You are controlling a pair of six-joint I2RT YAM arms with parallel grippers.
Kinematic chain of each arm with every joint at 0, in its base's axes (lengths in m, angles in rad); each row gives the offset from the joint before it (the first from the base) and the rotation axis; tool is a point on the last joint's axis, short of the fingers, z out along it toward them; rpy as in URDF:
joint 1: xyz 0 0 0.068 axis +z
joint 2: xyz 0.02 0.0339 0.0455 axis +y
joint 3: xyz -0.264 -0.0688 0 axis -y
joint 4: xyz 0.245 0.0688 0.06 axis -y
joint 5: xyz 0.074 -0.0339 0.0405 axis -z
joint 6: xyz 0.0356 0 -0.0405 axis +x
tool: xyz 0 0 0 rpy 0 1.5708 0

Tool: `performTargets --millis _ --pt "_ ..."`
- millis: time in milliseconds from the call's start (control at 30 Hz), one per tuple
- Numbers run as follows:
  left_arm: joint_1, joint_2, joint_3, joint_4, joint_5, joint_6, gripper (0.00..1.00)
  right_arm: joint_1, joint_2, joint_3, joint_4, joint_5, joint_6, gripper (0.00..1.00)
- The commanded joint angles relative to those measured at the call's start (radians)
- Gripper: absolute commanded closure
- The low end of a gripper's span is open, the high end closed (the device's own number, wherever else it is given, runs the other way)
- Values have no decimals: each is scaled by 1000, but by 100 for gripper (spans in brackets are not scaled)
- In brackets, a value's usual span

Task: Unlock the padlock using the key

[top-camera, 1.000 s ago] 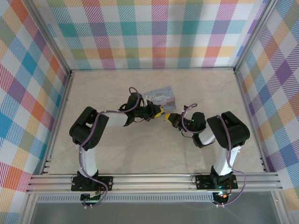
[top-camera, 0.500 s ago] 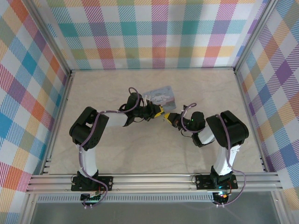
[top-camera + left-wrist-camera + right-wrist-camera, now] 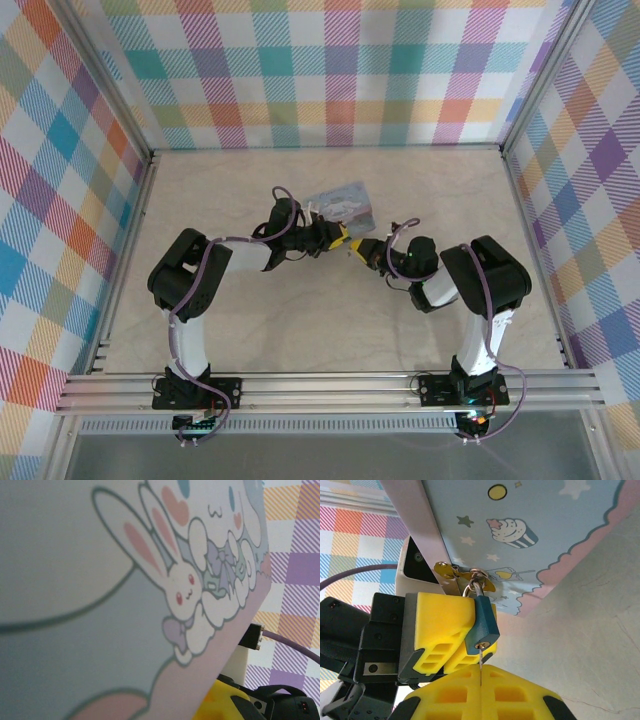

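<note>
The pale blue box [image 3: 345,203] with cartoon pictures sits on the table [image 3: 250,330], a little toward 12 o'clock from the middle. The two arms meet just under it, one coming in from 9 o'clock and one from 3 o'clock.

In the right wrist view, the box has a cupcake and stars on it. A gold clasp [image 3: 447,570] sticks out from its edge. The small dark teal padlock [image 3: 484,625] hangs from that clasp by its silver shackle [image 3: 476,587]. The padlock leans a bit, with its keyhole end pointing to 6 o'clock.

The left gripper [image 3: 341,238] is squeezed onto the padlock. Its yellow fingers [image 3: 440,625] press against the padlock's side at 9 o'clock.

The right gripper [image 3: 481,692] is right below the padlock, at 6 o'clock. Its two yellow fingers [image 3: 450,695] are pushed together with the thin key [image 3: 481,667] pinched between them. The key points straight up to 12 o'clock, and its tip meets the keyhole at the bottom of the padlock.

In the left wrist view, the box is very close, with a white bunny on it.
</note>
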Motion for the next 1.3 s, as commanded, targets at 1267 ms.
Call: performTargets --millis 1267 --pt "-9 -8 -15 204 107 -106 100 7 40 207 42 -10 124 100"
